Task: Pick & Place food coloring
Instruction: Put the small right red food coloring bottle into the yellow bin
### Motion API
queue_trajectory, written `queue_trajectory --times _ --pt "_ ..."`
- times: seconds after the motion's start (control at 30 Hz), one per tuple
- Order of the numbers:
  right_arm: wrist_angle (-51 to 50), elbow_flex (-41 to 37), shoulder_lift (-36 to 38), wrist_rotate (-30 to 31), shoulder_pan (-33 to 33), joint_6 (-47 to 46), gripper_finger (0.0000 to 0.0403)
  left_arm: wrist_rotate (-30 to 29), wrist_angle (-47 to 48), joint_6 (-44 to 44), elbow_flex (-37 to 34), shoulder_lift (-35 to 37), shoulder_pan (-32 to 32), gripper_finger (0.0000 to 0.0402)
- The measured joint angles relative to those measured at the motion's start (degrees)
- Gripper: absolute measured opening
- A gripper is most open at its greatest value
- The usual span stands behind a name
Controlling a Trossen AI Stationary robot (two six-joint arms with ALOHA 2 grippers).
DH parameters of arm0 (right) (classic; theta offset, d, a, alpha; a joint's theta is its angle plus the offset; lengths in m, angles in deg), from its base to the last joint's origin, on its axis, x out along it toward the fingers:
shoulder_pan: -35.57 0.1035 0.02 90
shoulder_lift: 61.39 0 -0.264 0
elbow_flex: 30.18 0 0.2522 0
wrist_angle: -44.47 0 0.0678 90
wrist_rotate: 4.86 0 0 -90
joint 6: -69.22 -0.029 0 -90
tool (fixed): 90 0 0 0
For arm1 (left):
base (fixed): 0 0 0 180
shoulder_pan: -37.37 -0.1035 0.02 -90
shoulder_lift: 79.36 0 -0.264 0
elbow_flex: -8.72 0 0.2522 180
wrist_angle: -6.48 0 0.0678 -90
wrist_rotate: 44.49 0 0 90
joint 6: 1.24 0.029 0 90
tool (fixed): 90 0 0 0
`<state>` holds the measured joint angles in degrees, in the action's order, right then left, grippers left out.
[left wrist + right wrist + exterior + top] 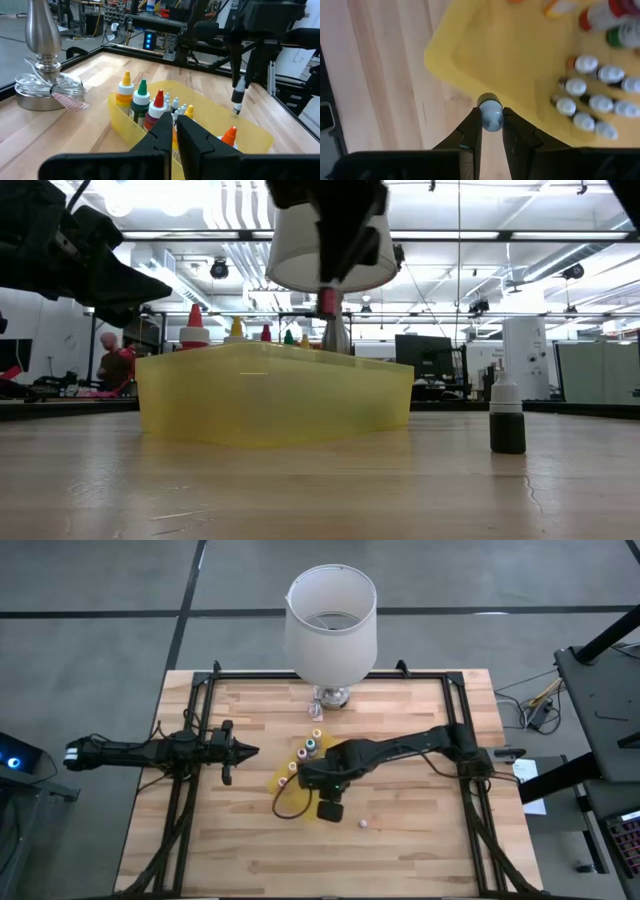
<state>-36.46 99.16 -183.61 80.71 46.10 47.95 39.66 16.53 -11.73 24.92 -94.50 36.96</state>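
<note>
Already most of the food coloring sits in the yellow tray (285, 783) at the middle of the high view: tall bottles (141, 98) with yellow, green and red caps stand along one wall, and a cluster of small white-capped bottles (592, 102) lies at the right of the right wrist picture. The right gripper (490, 125) is clenched on one more white-capped bottle (490, 115), held over the tray's near rim, so this bottle looks about to go in. One small dark bottle with a white cap (507, 416) stands alone on the wooden table (420, 850) at the right of the low view, well apart from the tray; it probably shows as the pale speck (364, 824) at lower centre of the high view. By my reckoning the task is nearly done, with the held bottle to release and this stray one left to fetch.

The left gripper (172, 131) waits at centre left of the high view, aimed toward the tray, its fingers nearly touching with nothing between them.

From above, the right arm covers much of the tray, so the contents are hard to count there. The right wrist view shows the grip on the cap. The left wrist view shows the held bottle (239, 95) hanging upright above the tray at the frame's right, plus an orange-capped one (229, 137) inside. The low view alone makes the stray bottle plain. A lamp (331, 625) stands at the table's top edge.
</note>
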Motion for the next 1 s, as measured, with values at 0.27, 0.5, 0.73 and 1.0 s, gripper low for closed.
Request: queue_trajectory --times 0.27,0.5,0.73,1.0 --pt "-0.10 7.19 -6.03 -0.01 -1.70 3.18 0.0050 0.01 -0.01 0.01 0.01 -0.01 0.00 0.0000" --pt "-0.10 7.27 -7.82 0.23 -3.82 1.99 0.0050 0.00 -0.02 0.01 0.02 0.01 0.00 0.0000" --pt "-0.16 7.04 -9.31 1.96 -5.61 -3.36 0.0050 0.01 -0.06 0.00 0.02 -0.01 0.00 0.0000" --pt "0.13 7.00 -10.29 6.34 -6.13 -13.84 0.0050 0.00 -0.06 0.01 -0.01 -0.02 0.00 0.0000"
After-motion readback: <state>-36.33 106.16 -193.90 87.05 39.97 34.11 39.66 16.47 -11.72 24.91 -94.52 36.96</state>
